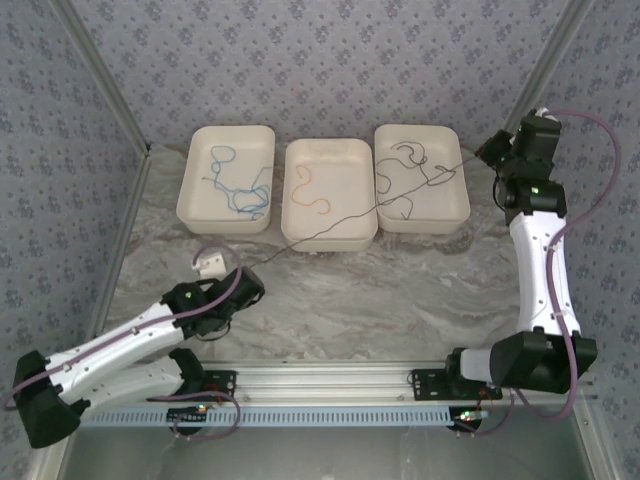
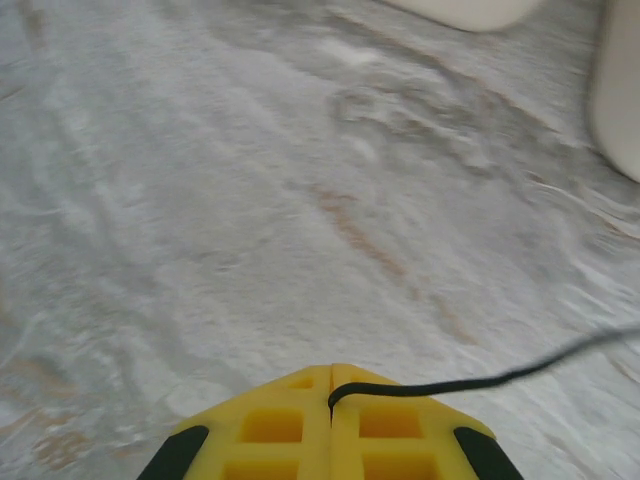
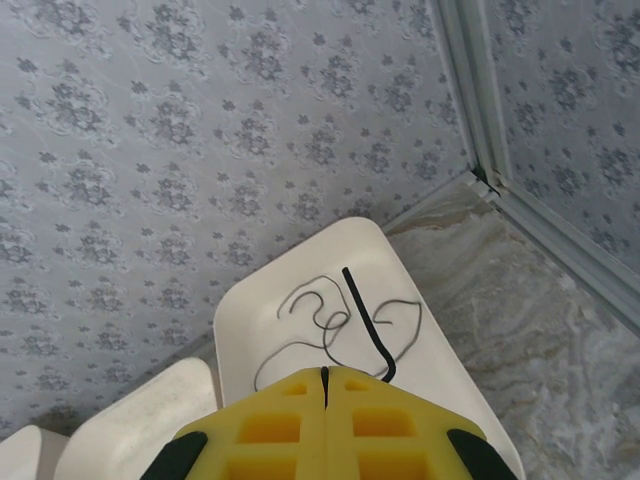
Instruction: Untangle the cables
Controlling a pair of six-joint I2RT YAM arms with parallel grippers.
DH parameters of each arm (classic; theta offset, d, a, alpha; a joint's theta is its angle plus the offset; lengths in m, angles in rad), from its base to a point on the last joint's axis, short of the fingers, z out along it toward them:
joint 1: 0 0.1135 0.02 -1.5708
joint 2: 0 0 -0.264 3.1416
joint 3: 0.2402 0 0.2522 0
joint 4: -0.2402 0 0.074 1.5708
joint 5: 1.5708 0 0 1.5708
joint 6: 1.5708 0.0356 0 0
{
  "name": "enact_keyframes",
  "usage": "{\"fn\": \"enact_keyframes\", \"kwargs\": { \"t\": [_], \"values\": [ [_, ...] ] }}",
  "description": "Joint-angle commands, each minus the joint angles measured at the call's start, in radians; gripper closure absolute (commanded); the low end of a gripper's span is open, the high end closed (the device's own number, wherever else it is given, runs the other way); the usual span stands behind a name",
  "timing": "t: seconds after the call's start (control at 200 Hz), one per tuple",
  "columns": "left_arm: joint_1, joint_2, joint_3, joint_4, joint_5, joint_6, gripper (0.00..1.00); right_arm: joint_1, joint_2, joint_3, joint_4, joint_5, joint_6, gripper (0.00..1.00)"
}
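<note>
The thin black cable [image 1: 330,228] runs as one nearly straight line above the marble-patterned counter [image 1: 380,290], from low at the near left, over the front right corner of the middle white plastic tray [image 1: 330,243], to high above the far right corner. It looks limp, very light and too thin to resist a pull, so it should follow whichever end moves and may slip through smooth pads if tugged hard. The ends are the sensible places to hold it, and both are held. The left gripper [image 2: 330,385] has its yellow pads pressed together on one end. The right gripper [image 3: 323,378] is likewise closed, with the cord leaving at the top edge of its pads. More black loops [image 3: 320,320] lie slack in the right white tray [image 1: 455,215], and whether they belong to the same cord cannot be told. A blue cable [image 1: 235,195] lies coiled in the left white tray [image 1: 225,222], and a yellow-tan cable [image 1: 312,200] in the middle one, both apart from the taut line.
</note>
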Motion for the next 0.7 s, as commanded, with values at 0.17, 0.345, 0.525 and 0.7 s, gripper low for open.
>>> {"fn": "enact_keyframes", "kwargs": {
  "t": [0.17, 0.345, 0.525, 0.7],
  "values": [
    [-0.085, 0.551, 0.598, 0.354, 0.232, 0.369, 1.0, 0.071, 0.164, 0.188, 0.106, -0.08, -0.044, 1.0],
    [-0.067, 0.938, 1.126, 0.348, 0.337, 0.491, 1.0, 0.078, 0.24, 0.24, 0.216, -0.128, -0.057, 1.0],
    [-0.023, 1.378, 1.836, 0.151, 0.47, 0.487, 1.0, 0.076, 0.333, 0.304, 0.284, -0.108, -0.052, 1.0],
    [0.047, 1.773, 2.367, 0.021, 0.616, 0.35, 1.0, 0.077, 0.468, 0.404, 0.229, -0.071, -0.073, 1.0]
  ]
}}
